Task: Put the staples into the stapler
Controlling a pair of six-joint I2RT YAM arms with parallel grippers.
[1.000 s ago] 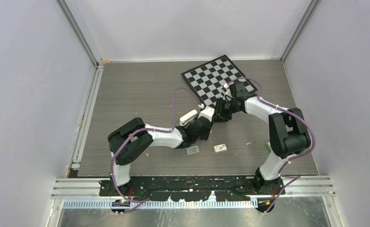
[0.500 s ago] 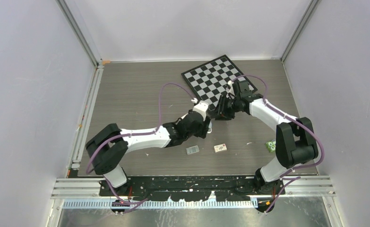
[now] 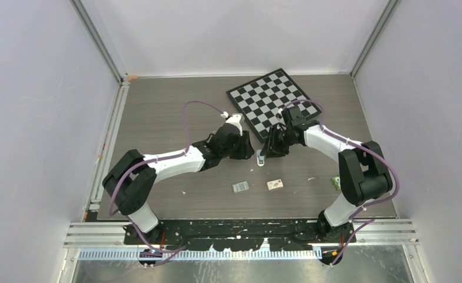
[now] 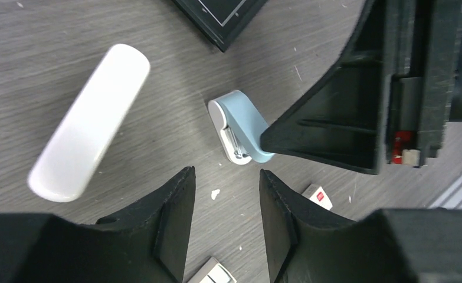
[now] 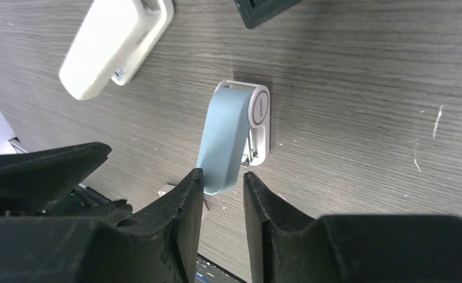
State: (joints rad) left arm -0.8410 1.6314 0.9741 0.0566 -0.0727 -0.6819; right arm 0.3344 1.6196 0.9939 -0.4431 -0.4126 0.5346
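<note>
Moved: in the last second your left arm has swung back and to the left, away from the right arm. The right gripper (image 5: 222,178) has come down to the stapler (image 5: 228,130).
Stapler: it lies on the table (image 3: 169,118) just beside the near corner of the board (image 3: 272,100). Its blue top (image 4: 246,121) is angled away from the white base (image 5: 265,141).
Right gripper: narrow, with one finger on each side of the free end of the blue top. The fingers hide the contact, so you cannot tell if they really press.
Left gripper (image 4: 225,173): a narrow gap and nothing in it. It hovers just beside the stapler, apart from it.
Staples: they are flat on the table nearer to you (image 3: 240,187), well apart from both grippers and next to a small white card (image 3: 275,184).
Risk, slip: the hold is only on the tip of the top. If it slips, the top will probably close again.
Risk, slide: nothing holds the base. A pull on the top may drag or tip the whole stapler.
Risk, staples: the block is thin and flat. A pinch from above may push it away or break it.
Risk, arms: the two wrists work very near each other. If you bring the left one in, it may knock the right one or the stapler.
</note>
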